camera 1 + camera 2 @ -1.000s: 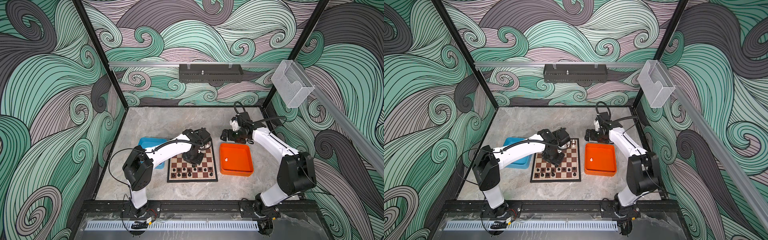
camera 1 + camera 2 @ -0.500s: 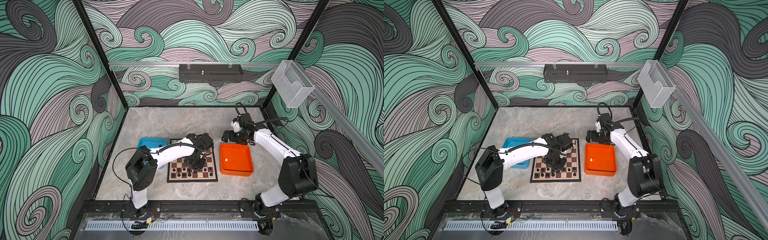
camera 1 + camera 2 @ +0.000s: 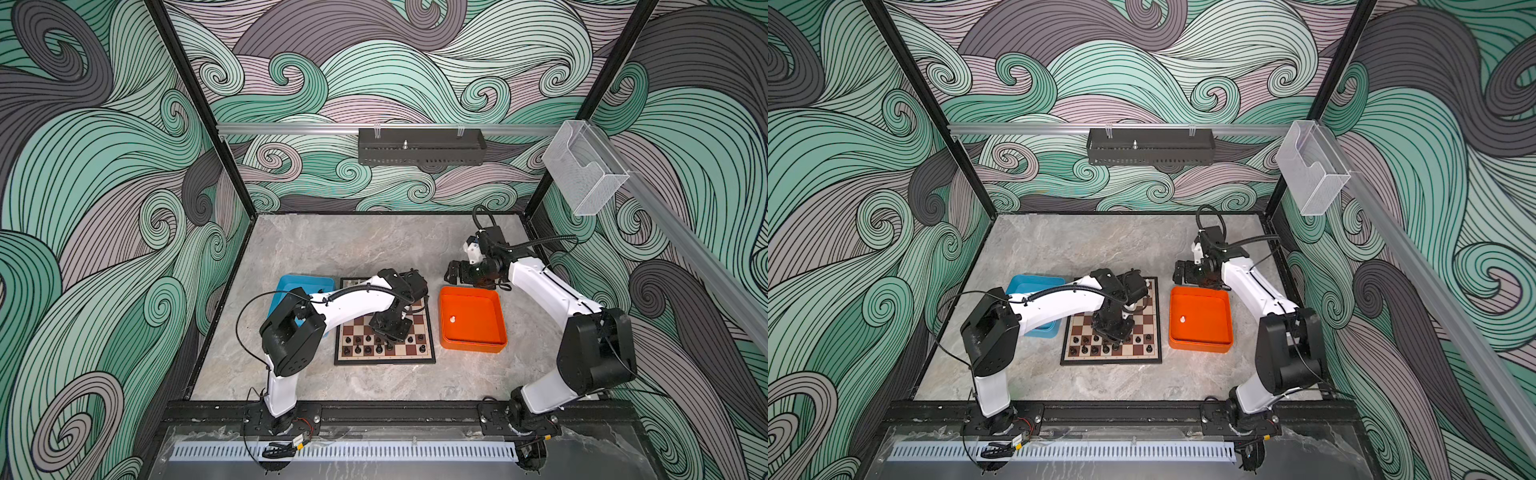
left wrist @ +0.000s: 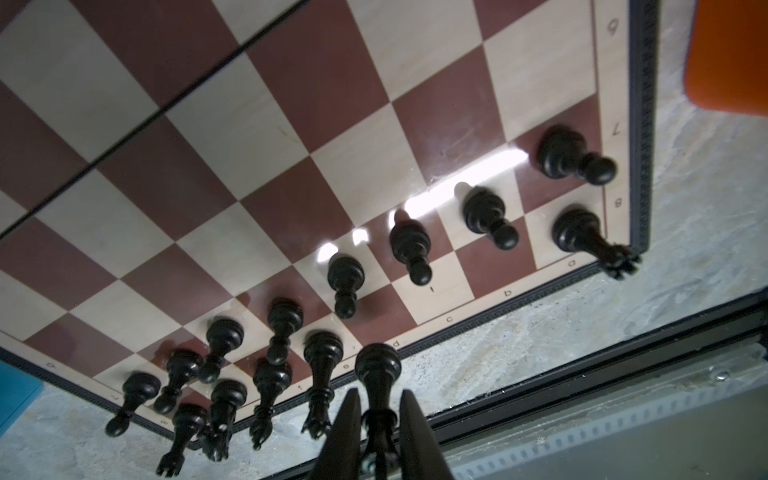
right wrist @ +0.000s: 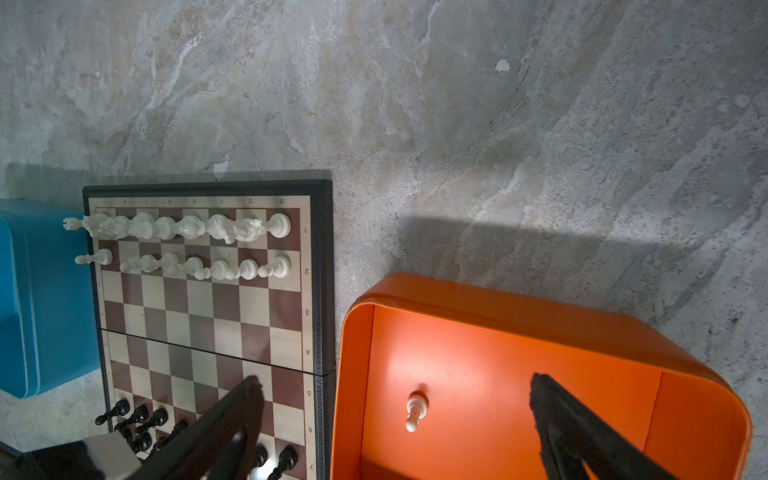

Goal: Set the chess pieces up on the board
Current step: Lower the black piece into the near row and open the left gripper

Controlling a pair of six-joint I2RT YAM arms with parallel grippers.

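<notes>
The board (image 3: 428, 332) lies in the middle of the table. Several black chess pieces (image 4: 345, 274) stand in its two near rows, and white ones (image 5: 187, 228) fill the two far rows in the right wrist view. My left gripper (image 4: 379, 395) is shut on a tall black piece (image 4: 377, 368), base down, over the near edge of the board (image 4: 291, 124); in both top views it (image 3: 388, 343) hangs over the near rows. My right gripper (image 5: 395, 379) is open above the orange tray (image 5: 519, 316), where one white pawn (image 5: 415, 409) stands.
A blue tray (image 3: 299, 286) sits left of the board, partly under the left arm. The orange tray (image 3: 473, 345) is right of the board. The cell's black frame rail runs along the table's near edge.
My left gripper has moved a little lower and nearer to the near edge of the board, carrying the black piece. The right arm has barely shifted.
</notes>
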